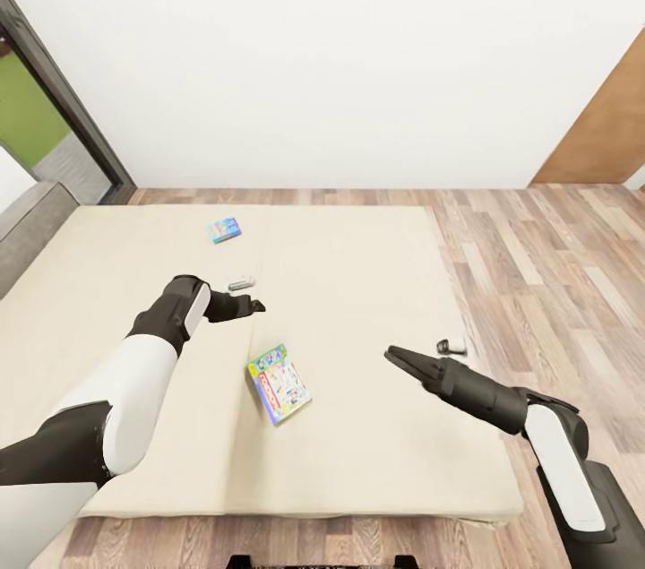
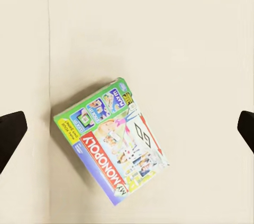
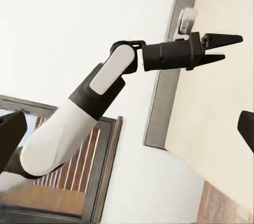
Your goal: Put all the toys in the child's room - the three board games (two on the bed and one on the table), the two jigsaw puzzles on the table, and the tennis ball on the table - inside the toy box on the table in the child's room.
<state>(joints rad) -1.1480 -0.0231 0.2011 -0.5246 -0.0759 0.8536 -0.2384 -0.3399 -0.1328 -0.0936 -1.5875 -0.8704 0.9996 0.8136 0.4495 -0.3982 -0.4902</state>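
- The Monopoly box (image 1: 279, 384) lies flat near the middle of the bed (image 1: 376, 282), close to the seam between the two mattress halves, turned at an angle to the bed edges.
- The small blue game box (image 1: 224, 229) lies flat farther up the mattress, well apart from the first box.
- Left gripper (image 1: 254, 306): hovers above the mattress between the two boxes, nearer the Monopoly box. The right wrist view shows its fingers (image 3: 225, 38) parted and holding nothing.
- Right gripper (image 1: 395, 357): hangs over the right part of the bed. Its dark fingertips sit at opposite edges of its own wrist view, spread wide, with nothing between them.
- Handling, judged: the Monopoly box is likely light, stiff cardboard with a glossy, somewhat slippery cover. It is flat and wide, so a pinch across the thin edges, near the midpoint of a long side, appears safest. The soft mattress should let a finger press under an edge.
- Readable writing in the left wrist view: "MY MONOPOLY" in white on a red band. Smaller print on the green border includes "STICK IT!" and "PLAY IT!".
- The blue box's lettering cannot be made out.
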